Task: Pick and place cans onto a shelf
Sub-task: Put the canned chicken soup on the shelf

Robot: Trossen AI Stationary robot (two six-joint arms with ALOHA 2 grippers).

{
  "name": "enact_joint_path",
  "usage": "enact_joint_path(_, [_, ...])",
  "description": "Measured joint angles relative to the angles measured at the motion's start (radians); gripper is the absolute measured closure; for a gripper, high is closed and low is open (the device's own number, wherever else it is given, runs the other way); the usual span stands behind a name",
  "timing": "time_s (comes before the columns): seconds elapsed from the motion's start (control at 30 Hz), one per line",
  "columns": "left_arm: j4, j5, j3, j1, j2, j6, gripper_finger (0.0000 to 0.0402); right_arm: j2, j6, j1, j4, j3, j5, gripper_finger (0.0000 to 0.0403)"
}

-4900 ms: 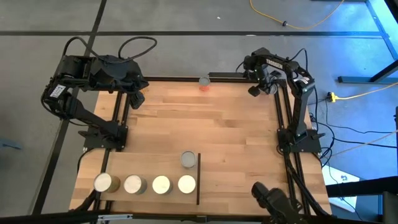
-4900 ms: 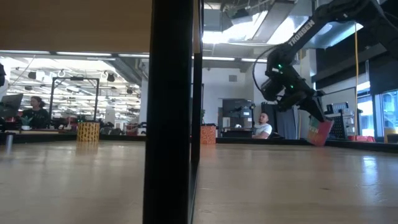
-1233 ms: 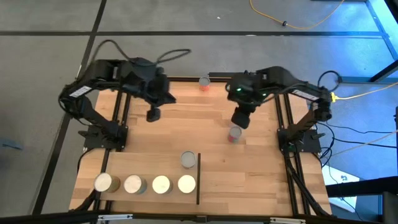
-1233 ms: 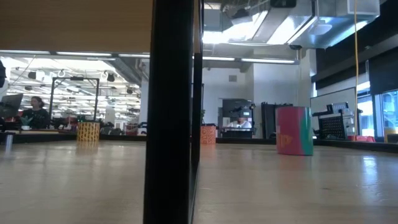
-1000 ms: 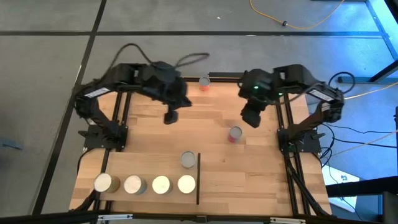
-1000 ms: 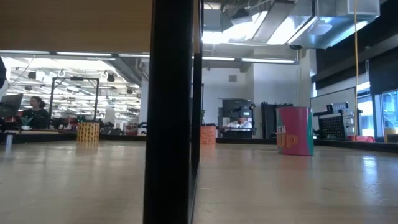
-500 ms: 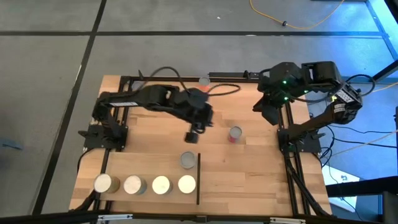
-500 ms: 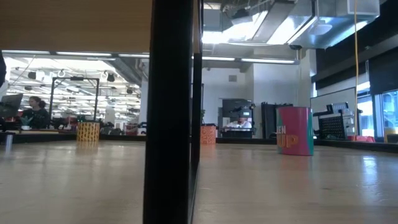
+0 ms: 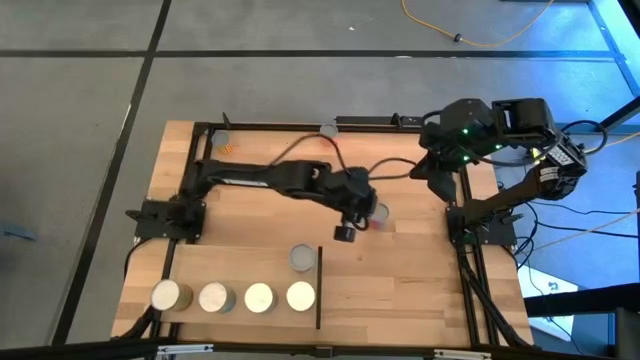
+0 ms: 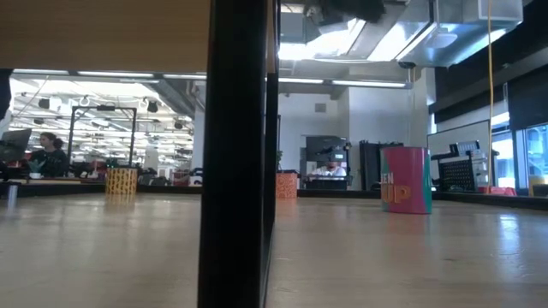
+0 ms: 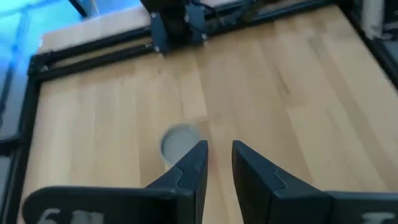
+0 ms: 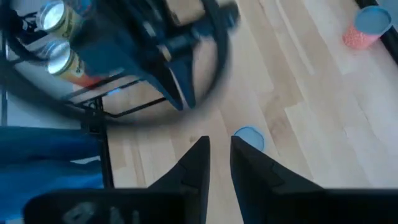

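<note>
One pink can [image 9: 379,213] half hidden behind left pincer [image 9: 344,234]

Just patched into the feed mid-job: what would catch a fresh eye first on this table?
The left arm stretched right across the tabletop, its left gripper beside the pink-and-green can standing alone mid-table. Next, the row of four cans along the near edge, a fifth can just behind them by the thin black bar. The right gripper waits at the table's right edge.
</note>
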State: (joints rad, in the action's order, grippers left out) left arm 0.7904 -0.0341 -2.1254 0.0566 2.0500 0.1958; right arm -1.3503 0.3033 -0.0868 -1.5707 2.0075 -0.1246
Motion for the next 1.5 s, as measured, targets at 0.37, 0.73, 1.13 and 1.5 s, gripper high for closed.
enact_joint_path(0.37, [-0.129,-0.011,0.000,0.013,0.156,0.151,0.0335,0.068,-0.077,0.000,-0.003,0.000,-0.006,0.0338])
enact_joint_path(0.73, [-0.173,-0.125,0.000,0.012,0.260,0.244,0.0335,0.088,-0.080,0.000,0.003,0.000,0.000,0.0338])
enact_joint_path(1.13, [-0.180,-0.095,0.000,-0.015,0.268,0.259,0.0335,0.088,-0.107,0.000,0.001,0.000,0.000,0.0338])
enact_joint_path(1.5, [-0.216,-0.075,0.080,-0.027,0.268,0.233,0.0335,0.088,-0.129,0.000,0.000,0.000,0.001,0.0338])
